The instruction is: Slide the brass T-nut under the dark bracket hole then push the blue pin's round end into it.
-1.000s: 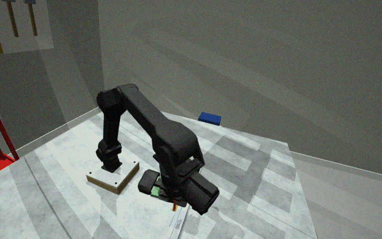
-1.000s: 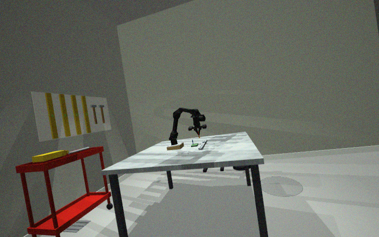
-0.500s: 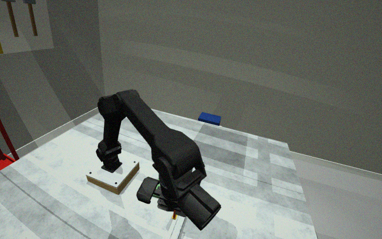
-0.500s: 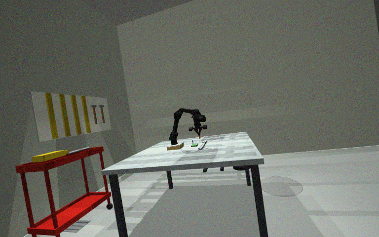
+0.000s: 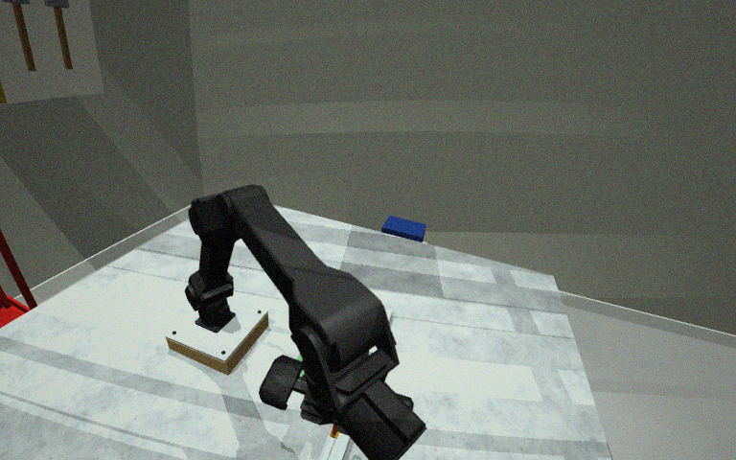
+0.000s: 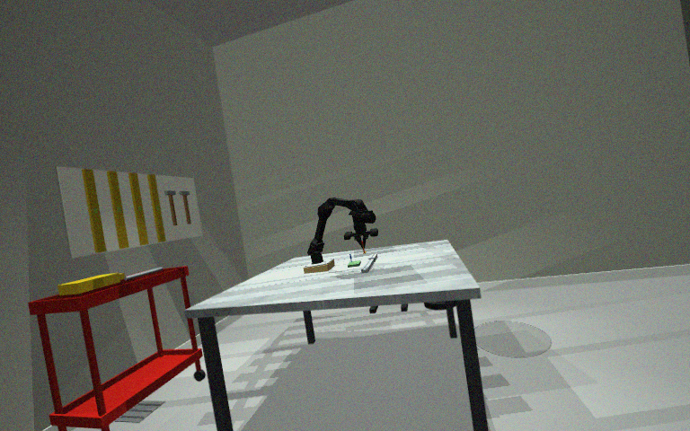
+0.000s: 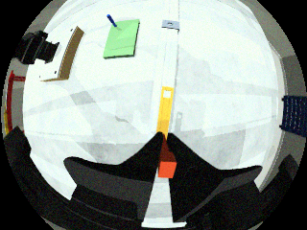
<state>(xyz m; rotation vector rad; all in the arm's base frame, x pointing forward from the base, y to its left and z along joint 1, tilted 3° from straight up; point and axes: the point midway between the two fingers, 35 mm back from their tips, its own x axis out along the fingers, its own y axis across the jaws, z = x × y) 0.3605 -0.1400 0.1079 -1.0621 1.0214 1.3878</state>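
Clearly, we have the pincer (image 5: 326, 414) (image 6: 363, 244) (image 7: 164, 137) closed narrow on the orange handle (image 5: 334, 427) (image 6: 362, 248) (image 7: 167, 169) of the nut (image 5: 333, 434) (image 7: 164, 115). In the wrist view we see the nut over the line of the rail (image 5: 334, 448) (image 6: 369, 263) (image 7: 167, 57), short of the bracket (image 7: 175, 26); we cannot tell whether it touches the slot. It looks yellow, long and flat, with a pale square patch near its far end, while the handle's end is a red-orange block. Beside the rail, on the arm base's side, we see the green tray (image 6: 354, 263) (image 7: 126, 45), low and flat, on the counter (image 5: 461, 368) (image 6: 407, 284) (image 7: 230, 86). It holds the blue pin (image 6: 350, 258) (image 7: 111, 20), which stands up out of it near one edge. The bracket sits across the rail, its small hole showing.
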